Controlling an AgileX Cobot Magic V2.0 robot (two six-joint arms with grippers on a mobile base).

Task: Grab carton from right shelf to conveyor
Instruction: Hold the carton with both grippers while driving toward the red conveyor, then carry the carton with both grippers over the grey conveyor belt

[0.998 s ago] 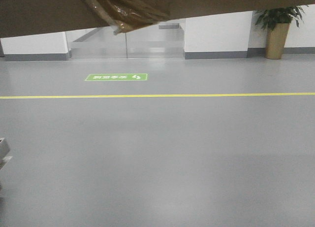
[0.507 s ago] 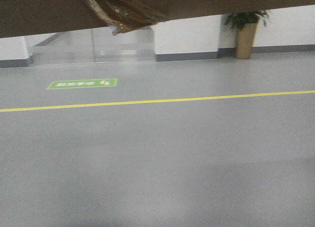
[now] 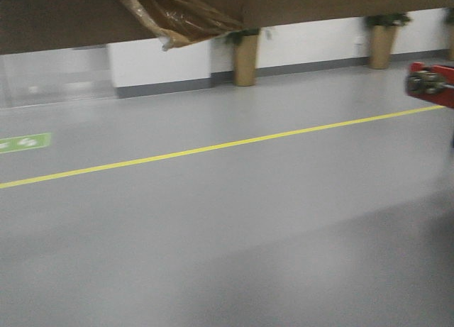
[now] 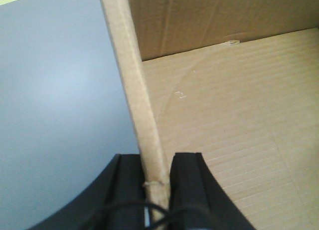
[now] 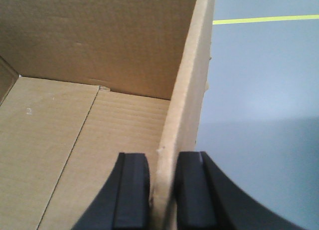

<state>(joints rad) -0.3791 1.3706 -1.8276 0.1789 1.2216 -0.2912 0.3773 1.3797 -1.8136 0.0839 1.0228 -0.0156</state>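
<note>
Carton [image 3: 319,1] is off the floor, carried between both arms, so not on a shelf and not yet on the conveyor.

Front view: only its brown underside shows, along the top edge, w/ a loose strip of tape [image 3: 177,18] hanging down. Below are grey floor [image 3: 213,256], a yellow line [image 3: 213,147] and planters [image 3: 246,57] by the wall. At the right edge is a red-framed item [image 3: 429,82] w/ what look like rollers. Poss. the conveyor, can't say for sure. No grippers visible here.

Left wrist view: left gripper [image 4: 157,175] is clamped on one side wall [image 4: 132,80], one pad inside, one outside. Box is open-topped & empty.

Right wrist view: right gripper [image 5: 162,182] pinches the opposite wall [image 5: 192,80] the same way.

Risks, as I judge them:
- Each hold is on a thin cardboard edge only. If the arms drift apart or squeeze inward, or the base turns sharply, a wall could buckle or slip from the pads & the box would sag or drop.
- The hanging tape could snag at set-down.

The front view gives the route & a likely target but not the grips. The wrist views give the grips & the box interior but nothing of what lies ahead.
</note>
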